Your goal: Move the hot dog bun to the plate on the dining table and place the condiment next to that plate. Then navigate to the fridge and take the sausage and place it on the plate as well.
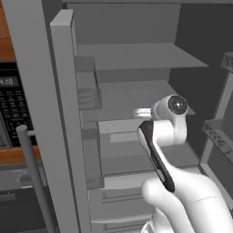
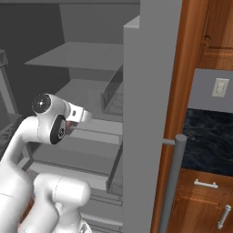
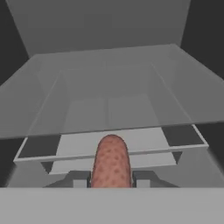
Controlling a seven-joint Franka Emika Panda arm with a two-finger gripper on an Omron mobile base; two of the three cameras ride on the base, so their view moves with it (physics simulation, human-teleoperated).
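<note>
The fridge (image 1: 61, 113) stands open in front of me, its grey shelves (image 1: 136, 57) bare. My arm reaches in at mid height. In the hand view, the reddish-brown sausage (image 3: 111, 159) sticks out forward between the two dark fingertips (image 3: 79, 179). My gripper (image 3: 111, 180) is shut on it, just above the front edge of a shelf (image 3: 109, 151). In the base views the white wrist (image 1: 170, 109) hides the fingers. The hot dog bun, plate, condiment and dining table are out of view.
The open left fridge door with its bar handle (image 1: 34, 173) stands beside a black appliance keypad (image 1: 13, 107). The right door (image 2: 139, 113) and its handle (image 2: 175, 182) stand before wood cabinets (image 2: 205, 41). Door bins (image 1: 218, 136) line the right side.
</note>
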